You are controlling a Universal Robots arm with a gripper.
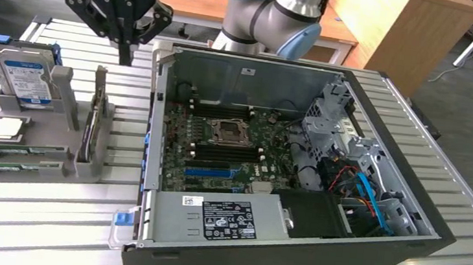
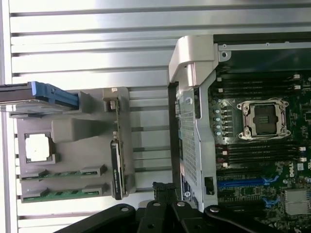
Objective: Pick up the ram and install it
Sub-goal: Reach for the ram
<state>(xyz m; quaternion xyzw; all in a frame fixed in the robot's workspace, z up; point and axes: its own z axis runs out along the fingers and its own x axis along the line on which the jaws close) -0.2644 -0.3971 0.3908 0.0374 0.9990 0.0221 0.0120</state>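
Observation:
Two green ram sticks [image 1: 31,150] [image 1: 14,166] lie flat, side by side, in the front slots of a grey holder [image 1: 54,129] on the exterior view's left. In the wrist view the ram sticks [image 2: 63,173] [image 2: 62,192] sit in the same holder [image 2: 73,127]. My gripper [image 1: 124,56] hangs high above the slatted table, between the holder and the open computer case [image 1: 403,207]. Its fingers are shut together with nothing between them. In the wrist view the gripper [image 2: 163,188] shows dark over the gap between holder and case.
The holder also carries a hard drive [image 1: 20,76], a square processor [image 1: 7,127] and an upright dark card [image 1: 94,119]. Inside the case lie the motherboard [image 1: 216,163], its open CPU socket [image 1: 226,130], dark memory slots [image 1: 222,150] and a power supply [image 1: 220,219].

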